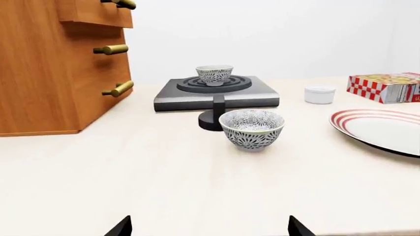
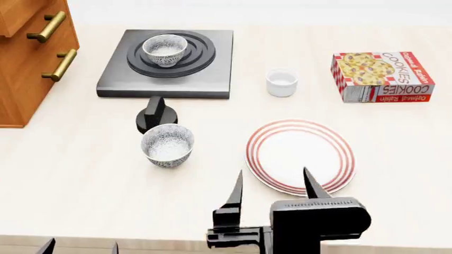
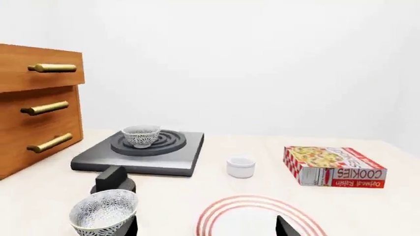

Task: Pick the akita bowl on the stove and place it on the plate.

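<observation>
Sitting: patterned round akita bowl point(image 2: 165, 50) | ringed slab stove point(image 2: 168, 63) | red-rimmed plate point(image 2: 300, 155)

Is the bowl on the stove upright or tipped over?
Upright: the akita bowl sits rim-up on the stove burner rings, its patterned inside showing.

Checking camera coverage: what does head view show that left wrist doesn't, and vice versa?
Head only: the right gripper, open above the plate's near rim, the whole plate and the full cookie box.
Left wrist only: the third drawer handle and the back wall.
Both: stove, the bowl on it, the second bowl, knob, white cup, drawers.
</observation>
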Available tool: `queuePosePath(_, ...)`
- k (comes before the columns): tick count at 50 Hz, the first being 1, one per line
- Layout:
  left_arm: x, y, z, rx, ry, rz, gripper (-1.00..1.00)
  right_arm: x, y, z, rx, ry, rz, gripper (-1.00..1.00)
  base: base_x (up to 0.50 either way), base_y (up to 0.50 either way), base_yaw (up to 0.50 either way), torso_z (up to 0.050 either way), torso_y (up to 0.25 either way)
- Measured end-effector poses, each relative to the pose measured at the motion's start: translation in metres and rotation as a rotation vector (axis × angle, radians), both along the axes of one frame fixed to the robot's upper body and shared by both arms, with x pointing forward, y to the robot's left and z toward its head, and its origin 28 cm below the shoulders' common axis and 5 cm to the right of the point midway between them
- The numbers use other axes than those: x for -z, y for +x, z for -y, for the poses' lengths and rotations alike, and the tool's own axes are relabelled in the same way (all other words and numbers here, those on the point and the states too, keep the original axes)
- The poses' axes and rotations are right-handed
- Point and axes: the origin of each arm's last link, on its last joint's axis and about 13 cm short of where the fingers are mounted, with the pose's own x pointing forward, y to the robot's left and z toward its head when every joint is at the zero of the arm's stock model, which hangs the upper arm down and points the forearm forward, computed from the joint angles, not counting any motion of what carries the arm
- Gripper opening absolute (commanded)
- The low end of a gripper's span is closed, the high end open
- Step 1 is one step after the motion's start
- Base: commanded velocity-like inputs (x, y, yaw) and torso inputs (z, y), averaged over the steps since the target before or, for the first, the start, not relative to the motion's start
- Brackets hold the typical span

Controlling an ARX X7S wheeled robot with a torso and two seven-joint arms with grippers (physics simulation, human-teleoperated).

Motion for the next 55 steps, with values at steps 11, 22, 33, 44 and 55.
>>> queuePosePath(11, 0.001, 0.000, 0.000, 0.000, 0.002, 0.000, 1.00, -0.113, 0.028, 0.002, 0.035, 0.082, 0.127, 1.00, 0.00, 0.00, 0.00, 0.000, 0.000)
queuePosePath(22, 0.002, 0.001, 0.000, 0.001, 0.006, -0.002, 1.00, -0.145, 0.011, 0.032, 0.122, 0.066, 0.141, 1.00, 0.00, 0.00, 0.00, 0.000, 0.000)
queuePosePath(33, 0.002, 0.001, 0.000, 0.000, 0.009, -0.005, 1.00, -0.134, -0.001, 0.050, 0.192, 0.099, 0.084, 1.00, 0.00, 0.00, 0.00, 0.000, 0.000)
queuePosePath(44, 0.002, 0.001, 0.000, -0.001, 0.010, -0.007, 1.00, -0.126, -0.005, 0.054, 0.223, 0.091, 0.016, 1.00, 0.00, 0.00, 0.00, 0.000, 0.000)
queuePosePath(55, 0.002, 0.000, 0.000, -0.002, 0.010, -0.007, 1.00, -0.121, -0.006, 0.053, 0.220, 0.058, -0.020, 1.00, 0.00, 0.00, 0.00, 0.000, 0.000)
